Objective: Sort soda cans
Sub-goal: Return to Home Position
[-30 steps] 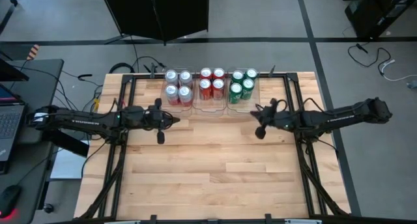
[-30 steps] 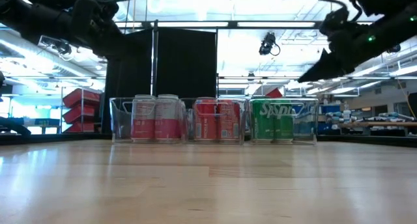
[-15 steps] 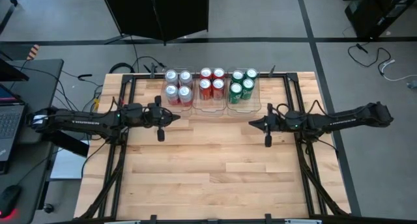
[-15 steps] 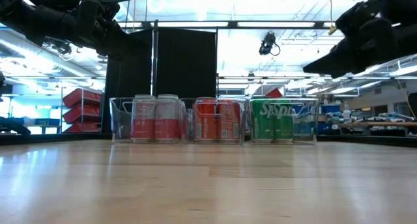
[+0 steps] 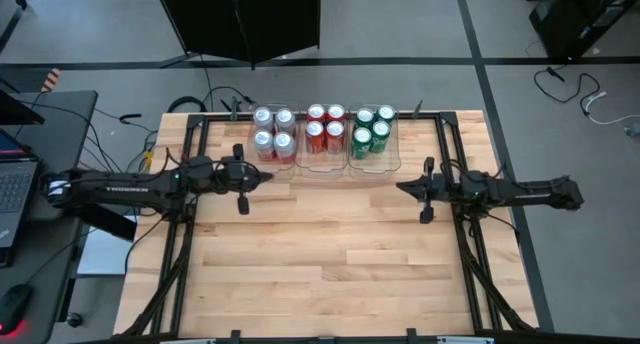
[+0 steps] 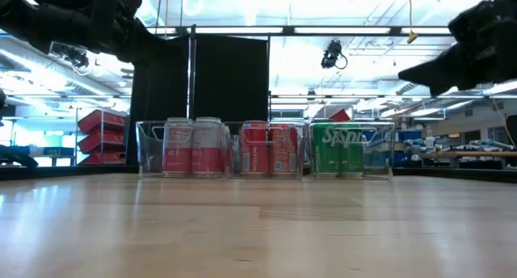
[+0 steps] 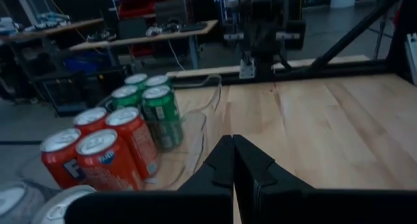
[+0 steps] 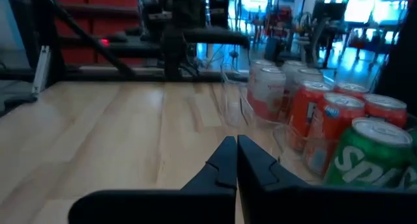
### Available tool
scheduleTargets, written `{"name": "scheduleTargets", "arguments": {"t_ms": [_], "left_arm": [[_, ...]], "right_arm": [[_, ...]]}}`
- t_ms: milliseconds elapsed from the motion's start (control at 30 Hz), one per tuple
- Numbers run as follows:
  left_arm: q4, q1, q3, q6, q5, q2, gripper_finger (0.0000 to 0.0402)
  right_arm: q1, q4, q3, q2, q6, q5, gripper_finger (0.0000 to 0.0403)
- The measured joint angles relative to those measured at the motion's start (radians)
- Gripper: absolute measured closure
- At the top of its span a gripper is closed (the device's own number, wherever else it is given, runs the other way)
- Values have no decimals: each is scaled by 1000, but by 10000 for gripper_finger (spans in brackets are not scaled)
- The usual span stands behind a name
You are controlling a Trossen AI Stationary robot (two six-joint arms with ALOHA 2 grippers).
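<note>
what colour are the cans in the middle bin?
Red with silver tops, all four cans. Clearest in the high view.

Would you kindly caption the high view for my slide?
Three side-by-side bins hold silver cans, red cans and green cans; left gripper and right gripper hang empty, jaws shut.

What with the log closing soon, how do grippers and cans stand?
Left gripper shut, empty, by silver cans. Right gripper shut, empty, near green cans. Red cans between; each colour in its own clear bin. Nothing obstructing.
</note>
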Motion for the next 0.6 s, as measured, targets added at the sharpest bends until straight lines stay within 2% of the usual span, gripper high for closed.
{"name": "scheduleTargets", "arguments": {"t_ms": [200, 500, 600], "left_arm": [[-87, 0, -14, -6, 0, -134, 401], [-55, 0, -174, -43, 0, -404, 401], [-135, 0, -195, -50, 0, -513, 401]], "right_arm": [[-8, 13, -15, -101, -47, -40, 403], [-53, 9, -15, -93, -49, -47, 403], [-69, 9, -15, -93, -45, -50, 403]]}}
